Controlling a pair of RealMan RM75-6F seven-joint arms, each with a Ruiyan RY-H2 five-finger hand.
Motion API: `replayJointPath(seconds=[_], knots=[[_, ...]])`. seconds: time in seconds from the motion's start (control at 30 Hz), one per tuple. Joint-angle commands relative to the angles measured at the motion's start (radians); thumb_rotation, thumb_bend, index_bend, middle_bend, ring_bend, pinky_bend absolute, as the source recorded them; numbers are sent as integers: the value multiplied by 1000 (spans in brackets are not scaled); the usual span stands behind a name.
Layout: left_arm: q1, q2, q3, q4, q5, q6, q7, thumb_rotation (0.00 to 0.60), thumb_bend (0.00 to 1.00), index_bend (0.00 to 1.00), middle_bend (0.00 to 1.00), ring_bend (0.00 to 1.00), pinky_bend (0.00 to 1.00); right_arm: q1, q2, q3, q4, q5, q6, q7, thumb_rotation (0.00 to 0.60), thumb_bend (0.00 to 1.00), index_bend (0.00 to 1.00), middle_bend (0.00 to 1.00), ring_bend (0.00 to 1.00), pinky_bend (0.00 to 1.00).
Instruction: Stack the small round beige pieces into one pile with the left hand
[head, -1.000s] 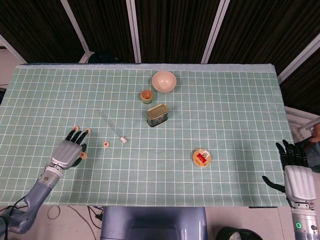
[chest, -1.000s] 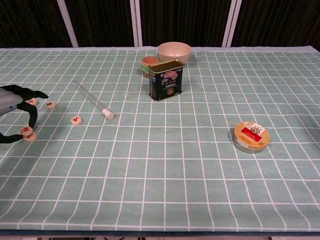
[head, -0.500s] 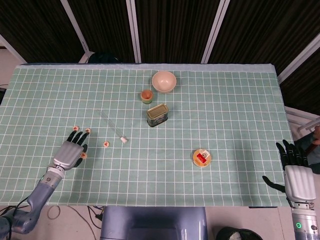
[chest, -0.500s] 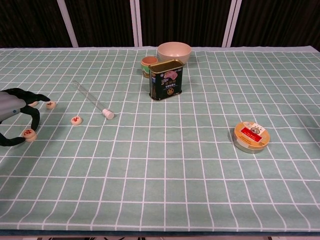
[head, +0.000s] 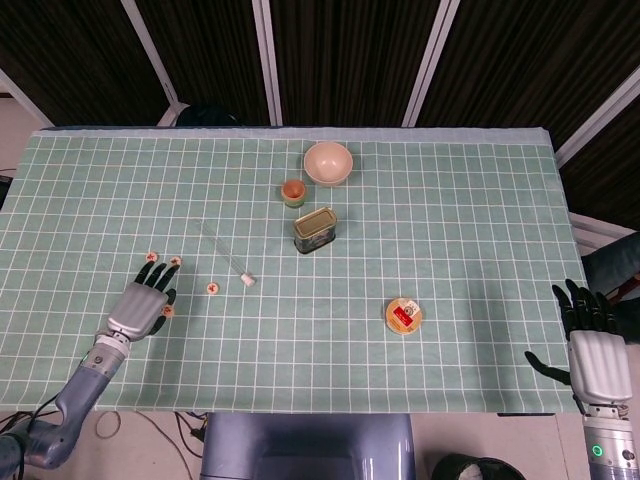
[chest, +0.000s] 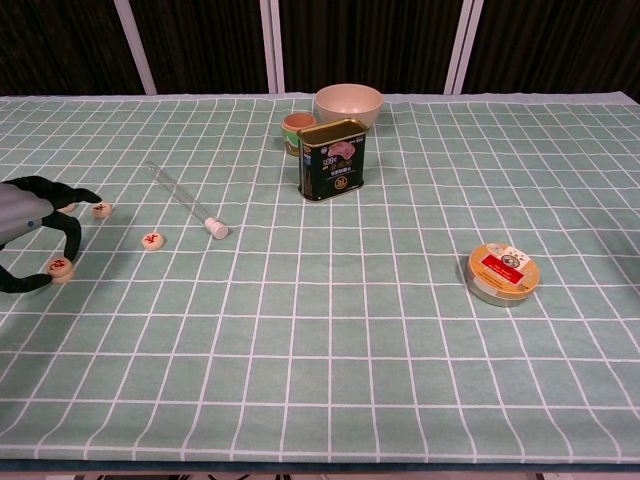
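Several small round beige pieces with red marks lie at the table's left. My left hand (head: 138, 308) (chest: 25, 215) rests over them, palm down. Its forefinger and thumb close from either side on one piece (chest: 60, 267) (head: 168, 310), which sits on another piece. A third piece (chest: 101, 209) (head: 175, 261) lies just past the fingertips, and a fourth (chest: 153, 239) (head: 212, 288) lies further right. Another piece (head: 152, 256) is partly hidden by the fingers in the chest view. My right hand (head: 597, 360) hangs off the table's right front corner, fingers apart and empty.
A clear tube with a white cap (chest: 187, 199) lies right of the pieces. A green tin (chest: 331, 160), a small orange cup (chest: 297, 126) and a beige bowl (chest: 348, 102) stand at centre back. A round flat tin (chest: 501, 273) sits front right.
My left hand has hardly moved. The piece between its forefinger and thumb now sits flat with its red mark up. The right hand has not moved.
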Motion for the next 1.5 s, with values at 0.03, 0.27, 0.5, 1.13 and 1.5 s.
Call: replayJointPath(seconds=[0.03,0.27,0.5,1.13,1.5], knots=[[0,0,-1,-1,-2,2,4,600,338,443,25,0,0,0,0,0,0,0,0,-1,600,233,66,13,31,0],[2,0,0,0,-8,2,12,600,338,435,22,0,0,0,1,1,-2,5,-2,-2,600,233,66,13,31,0],[1,-3,2,0,-5,4,15,600,337,435,22,0,0,0,0,2,-2,6,-1,-4,600,232,66,13,31,0],[10,3,6,-5,5,23,10,600,337,436,22,0,0,0,-5,4,0,6,3,-8,600,233,66,13,31,0],[16,29,3,-52,13,49,29,600,295,360,15,0,0,0,-4,5,0,5,4,-6,600,232,67,13,31,0]])
